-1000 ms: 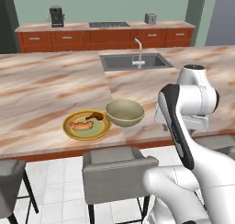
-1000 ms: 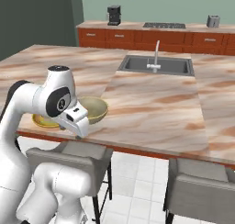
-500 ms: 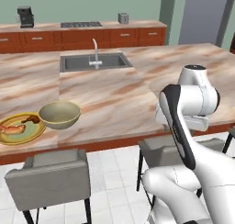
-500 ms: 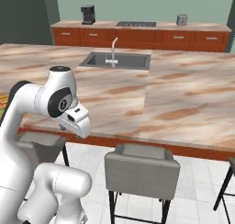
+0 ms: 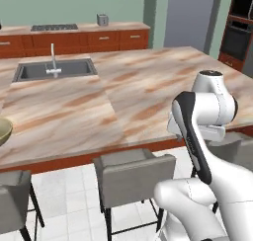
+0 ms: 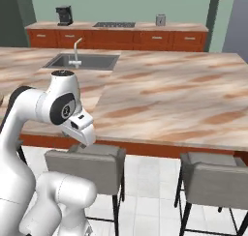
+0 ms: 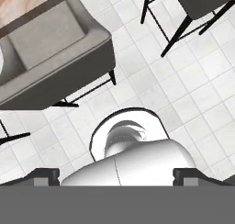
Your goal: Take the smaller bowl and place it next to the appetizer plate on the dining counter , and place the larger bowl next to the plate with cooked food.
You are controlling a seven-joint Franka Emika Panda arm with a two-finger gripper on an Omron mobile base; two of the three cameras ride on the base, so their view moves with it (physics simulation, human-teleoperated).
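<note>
The dining counter (image 5: 123, 101) (image 6: 169, 99) stretches across both base views, pink-beige marble over red-brown sides. A sliver of the larger bowl (image 5: 3, 131) shows on it at the far left edge of the left base view. The smaller bowl, the appetizer plate and the plate with cooked food are out of view. My arm is folded in front of the counter's near edge, with the hand (image 6: 80, 128) pointing down toward the floor. In the hand view my gripper (image 7: 117, 175) is open, fingertips (image 7: 46, 175) far apart, nothing held between them.
A sink with a faucet (image 5: 53, 69) (image 6: 82, 61) is set into the counter. Grey stools (image 5: 133, 173) (image 6: 87, 162) (image 6: 213, 177) (image 7: 50, 62) line its near side over white floor tiles. The wall counter (image 6: 116, 34) with cooktop and coffee machine runs behind.
The whole picture has shifted: the base has driven right along the counter, so the plate of food left the view and the bowl slid to the left edge. The arm's pose and open gripper are unchanged.
</note>
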